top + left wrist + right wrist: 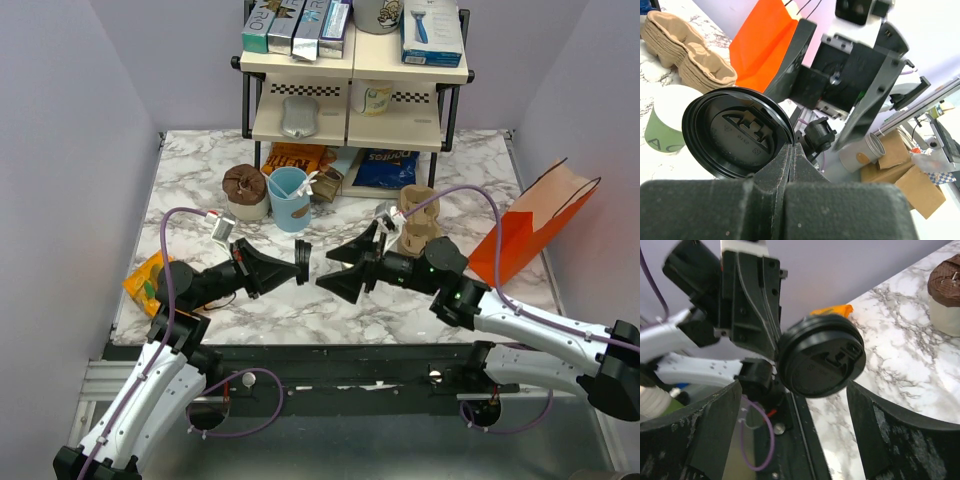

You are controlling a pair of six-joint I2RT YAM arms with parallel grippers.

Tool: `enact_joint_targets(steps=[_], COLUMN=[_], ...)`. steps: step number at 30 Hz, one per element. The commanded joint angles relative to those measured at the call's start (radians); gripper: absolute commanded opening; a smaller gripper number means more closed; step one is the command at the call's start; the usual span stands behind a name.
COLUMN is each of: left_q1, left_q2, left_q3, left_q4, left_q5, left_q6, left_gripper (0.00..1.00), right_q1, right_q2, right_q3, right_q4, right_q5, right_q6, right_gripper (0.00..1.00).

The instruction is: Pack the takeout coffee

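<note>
The takeout coffee's black lid (302,262) hangs on edge in mid-air above the near middle of the marble table (190,180), its rim pinched tight in the left gripper (296,265). The right gripper (325,270) faces it from just to the right, jaws spread wide and grasping nothing. Farther back stand a light blue cup (290,198) and stacked pulp carriers (415,225), with an orange paper bag (530,225) leaning at the right edge

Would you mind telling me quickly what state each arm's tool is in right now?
Left tool: closed, pinching the black lid by its rim.
Right tool: open, holding nothing.
</note>
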Motion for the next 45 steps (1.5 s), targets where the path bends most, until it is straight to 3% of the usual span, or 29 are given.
enact_joint_targets(steps=[1,7,16,24,31,45], left_q1=[0.006,0.004,-0.005,-0.144,-0.209,-0.23], left_q2=[0.002,0.009,0.013,0.067,0.099,0.099], left_q3=[-0.008,0.023,0.017,0.029,0.049,0.047], left_q4=[0.007,-0.119,-0.145,-0.139,-0.189,-0.203], left_q5=[0.023,-0.022,-0.128,-0.274,-0.337,-0.363], left_q6=[0.034,0.138,0.175,0.235,0.281,0.307], left_gripper=[0.0,0.0,0.0,0.0,0.0,0.0], right_q1=[-0.002,-0.002,-0.002,0.0,0.0,0.0], right_q2=[0.041,0.153,0.236,0.298,0.277,0.254], right_q3=[0.081,0.307,0.396,0.411,0.37,0.353], right_q4=[-0.073,-0.452,-0.644,-0.604,-0.558,-0.641], right_q5=[0.049,0.109,0.149,0.174,0.214,0.373], right_q6=[0.258,0.301,0.381,0.406,0.442,0.481], right_gripper=[0.91,0.86,0.81,0.75,0.6,0.58])
